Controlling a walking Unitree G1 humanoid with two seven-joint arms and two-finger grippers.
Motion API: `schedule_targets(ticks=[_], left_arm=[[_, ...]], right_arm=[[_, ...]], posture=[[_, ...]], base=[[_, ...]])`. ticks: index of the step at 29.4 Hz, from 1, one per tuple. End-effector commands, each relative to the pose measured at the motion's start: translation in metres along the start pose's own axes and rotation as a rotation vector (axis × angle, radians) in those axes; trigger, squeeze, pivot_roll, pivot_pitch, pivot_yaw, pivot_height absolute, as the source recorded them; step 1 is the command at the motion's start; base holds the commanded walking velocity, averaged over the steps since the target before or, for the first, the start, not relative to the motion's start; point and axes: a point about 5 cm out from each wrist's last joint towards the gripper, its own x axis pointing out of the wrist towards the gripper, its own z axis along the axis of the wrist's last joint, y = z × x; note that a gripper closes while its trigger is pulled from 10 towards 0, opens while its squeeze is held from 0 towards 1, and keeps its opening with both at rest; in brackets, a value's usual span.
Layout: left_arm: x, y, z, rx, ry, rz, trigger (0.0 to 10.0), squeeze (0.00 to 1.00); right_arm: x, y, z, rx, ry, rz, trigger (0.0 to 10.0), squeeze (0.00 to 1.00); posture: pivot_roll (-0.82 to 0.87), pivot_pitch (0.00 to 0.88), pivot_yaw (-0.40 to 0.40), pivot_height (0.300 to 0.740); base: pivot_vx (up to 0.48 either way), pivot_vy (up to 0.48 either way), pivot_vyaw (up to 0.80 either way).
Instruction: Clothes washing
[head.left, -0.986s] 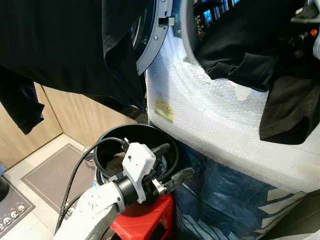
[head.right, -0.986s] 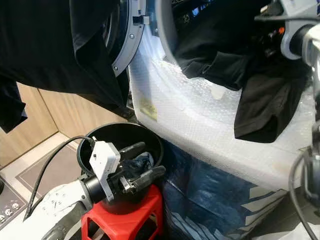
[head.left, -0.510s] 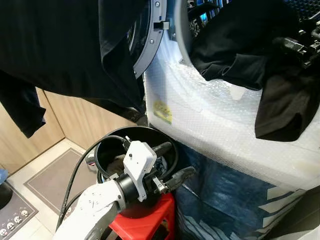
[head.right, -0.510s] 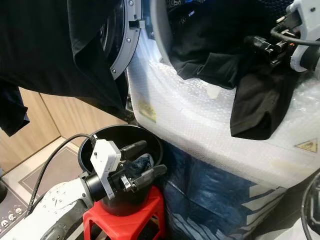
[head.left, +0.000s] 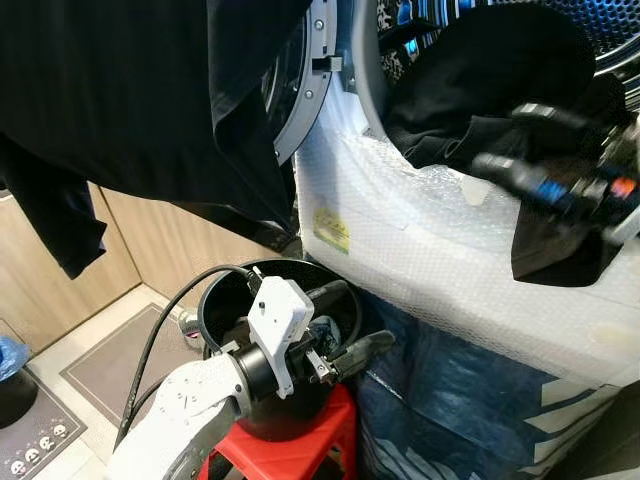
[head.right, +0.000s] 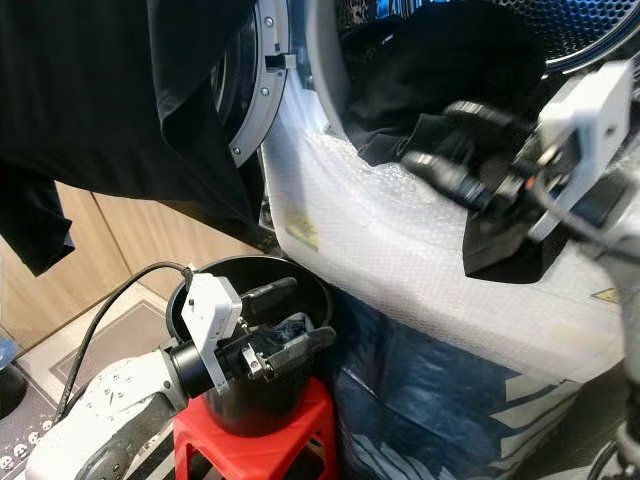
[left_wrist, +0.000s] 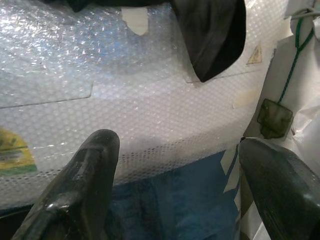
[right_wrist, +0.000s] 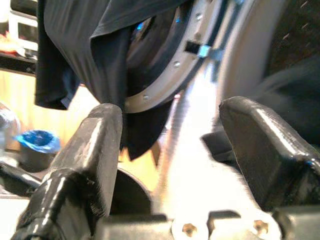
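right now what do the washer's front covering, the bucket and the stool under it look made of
Washer's front covering: clear bubble wrap, by its dotted, shiny plastic texture. Bucket: looks like smooth black plastic with a slight sheen, though metal can't be ruled out. Stool: glossy red moulded plastic, by its even colour and rounded edges.

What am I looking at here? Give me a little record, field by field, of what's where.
Machine: washing machine wrapped in bubble wrap, door swung open
Door: black garment draped over it
Drum opening: black clothes spilling out, one piece hanging down the front
Bucket: black bucket on a red stool, beside the machine, dark cloth inside
Left gripper: jaws open, empty, over the bucket
Right gripper: blurred, jaws open, empty, at the hanging clothes
Floor: mat on tiles
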Motion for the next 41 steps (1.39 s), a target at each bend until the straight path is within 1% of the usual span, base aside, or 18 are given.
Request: schedule_targets(ticks=[1, 4, 9, 11, 14, 16, 17, 19, 22, 27, 29, 30, 33, 35, 37, 41], left_arm=[[0.001, 0.002, -0.001, -0.002, 0.013, -0.003, 10.0, 0.0], [0.002, 0.001, -0.001, -0.003, 0.012, -0.003, 10.0, 0.0], [0.0, -0.001, -0.002, -0.007, 0.011, 0.007, 10.0, 0.0], [0.0, -0.001, -0.003, -0.009, 0.014, 0.011, 10.0, 0.0], [-0.001, -0.002, -0.002, -0.009, 0.013, 0.013, 10.0, 0.0], [-0.002, -0.002, -0.002, -0.01, 0.014, 0.019, 10.0, 0.0], [-0.002, -0.002, -0.002, -0.01, 0.014, 0.019, 10.0, 0.0], [-0.003, -0.002, -0.002, -0.011, 0.017, 0.025, 10.0, 0.0], [-0.003, -0.003, -0.002, -0.01, 0.016, 0.03, 10.0, 0.0], [-0.004, -0.004, -0.002, -0.008, 0.018, 0.037, 10.0, 0.0], [-0.004, -0.004, -0.002, -0.007, 0.02, 0.041, 10.0, 0.0], [-0.004, -0.004, -0.002, -0.007, 0.02, 0.041, 10.0, 0.0], [-0.005, -0.004, -0.002, -0.008, 0.021, 0.045, 10.0, 0.0], [-0.005, -0.004, -0.002, -0.008, 0.022, 0.045, 10.0, 0.0], [-0.006, -0.005, -0.004, -0.003, 0.032, 0.049, 10.0, 0.0], [-0.006, -0.006, -0.004, -0.006, 0.031, 0.053, 10.0, 0.0]], right_arm=[[0.007, 0.004, -0.001, 0.024, 0.022, 0.002, 10.0, 0.0], [0.015, 0.008, -0.007, 0.068, 0.041, -0.012, 10.0, 0.0], [0.038, 0.012, -0.018, 0.167, 0.088, -0.055, 10.0, 0.0], [0.044, 0.011, -0.02, 0.18, 0.096, -0.069, 10.0, 0.0], [0.049, 0.01, -0.02, 0.191, 0.101, -0.082, 10.0, 0.0], [0.055, 0.007, -0.018, 0.203, 0.094, -0.096, 10.0, 0.0], [0.055, 0.007, -0.018, 0.203, 0.094, -0.096, 10.0, 0.0], [0.061, 0.004, -0.016, 0.215, 0.096, -0.1, 10.0, 0.0], [0.066, 0.001, -0.013, 0.21, 0.092, -0.106, 10.0, 0.0], [0.08, -0.003, -0.015, 0.225, 0.119, -0.122, 10.0, 0.0], [0.087, -0.009, -0.021, 0.219, 0.177, -0.168, 10.0, 0.0], [0.087, -0.009, -0.021, 0.219, 0.177, -0.168, 10.0, 0.0], [0.091, -0.019, -0.028, 0.236, 0.252, -0.224, 10.0, 0.0], [0.092, -0.02, -0.029, 0.242, 0.264, -0.231, 10.0, 0.0], [0.089, -0.044, -0.036, 0.258, 0.328, -0.372, 10.0, 0.0], [0.081, -0.064, -0.041, 0.268, 0.381, -0.493, 10.0, 0.0]], posture=[[-0.06, 0.036, 0.01, 0.74], [-0.06, 0.036, 0.007, 0.74], [-0.05, 0.038, -0.006, 0.74], [-0.04, 0.038, -0.012, 0.74], [-0.04, 0.04, -0.015, 0.74], [-0.03, 0.041, -0.022, 0.74], [-0.03, 0.041, -0.022, 0.74], [-0.03, 0.041, -0.022, 0.74], [-0.02, 0.041, -0.031, 0.74], [-0.01, 0.039, -0.037, 0.74], [0.0, 0.039, -0.041, 0.74], [0.0, 0.039, -0.041, 0.74], [0.0, 0.043, -0.043, 0.74], [0.0, 0.043, -0.043, 0.74], [0.0, 0.046, -0.046, 0.74], [0.0, 0.052, -0.048, 0.74]], base=[[0.0, 0.0, 0.0], [0.0, 0.0, 0.0], [0.0, 0.0, 0.0], [0.0, 0.0, 0.0], [0.0, 0.0, 0.0], [0.0, 0.0, 0.0], [0.0, 0.0, 0.0], [0.0, 0.0, 0.0], [0.0, 0.0, 0.0], [0.0, 0.0, 0.0], [0.0, 0.0, 0.0], [0.0, 0.0, 0.0], [0.0, 0.0, 0.0], [0.0, 0.0, 0.0], [0.0, 0.0, 0.0], [0.0, 0.0, 0.0]])
